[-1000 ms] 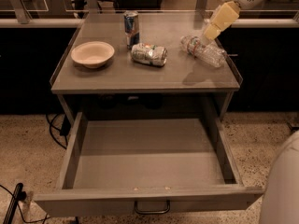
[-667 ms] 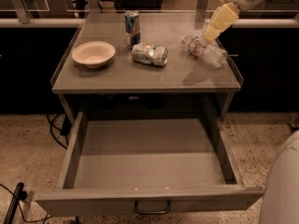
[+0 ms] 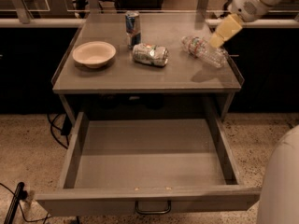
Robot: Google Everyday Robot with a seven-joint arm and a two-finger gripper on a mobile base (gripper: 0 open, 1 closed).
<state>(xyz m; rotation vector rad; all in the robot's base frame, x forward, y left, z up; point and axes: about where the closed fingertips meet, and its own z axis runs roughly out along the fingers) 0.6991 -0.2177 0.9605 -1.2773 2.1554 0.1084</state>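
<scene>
The gripper (image 3: 217, 40), in the upper right of the frame, has come down closer to the lying plastic bottle (image 3: 204, 52), which has not moved. Whether it is open or closed, I cannot tell.

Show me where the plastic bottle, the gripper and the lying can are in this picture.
plastic bottle (image 3: 204, 51): camera view, middle of its body.
gripper (image 3: 217, 40): camera view, its yellow tip, just above the bottle's right end.
lying can (image 3: 150, 54): camera view, middle of its side.
</scene>
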